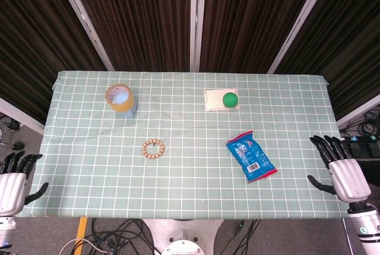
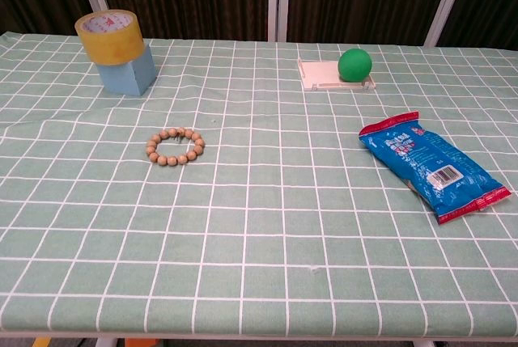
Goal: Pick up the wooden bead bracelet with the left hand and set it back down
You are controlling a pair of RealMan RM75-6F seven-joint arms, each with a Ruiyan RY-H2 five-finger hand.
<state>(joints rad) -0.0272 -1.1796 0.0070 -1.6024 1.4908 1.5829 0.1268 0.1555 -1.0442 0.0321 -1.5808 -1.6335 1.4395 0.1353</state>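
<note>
One wooden bead bracelet (image 1: 153, 148) lying flat on the checked table (image 1: 190, 183), left of centre, untouched by either hand.

Small round beads strung in a closed ring suggest a light, limp object: the beads themselves are hard and probably smooth, while the string lets the loop sag and change shape once lifted. A pinch across one or two beads on the side of the ring at about 8 o'clock, nearest the left hand (image 1: 13, 183), appears the most secure hold. At 11 o'clock from the bracelet stands a tape roll (image 1: 120, 97) on a blue block (image 2: 129, 72); at 2 o'clock, a green ball (image 1: 230, 100) on a white tray (image 1: 214, 99); at 3 o'clock, a blue snack packet (image 1: 251, 156). Both the left hand and the right hand (image 1: 341, 172) hover off the table's near corners, fingers spread, holding nothing.
</note>
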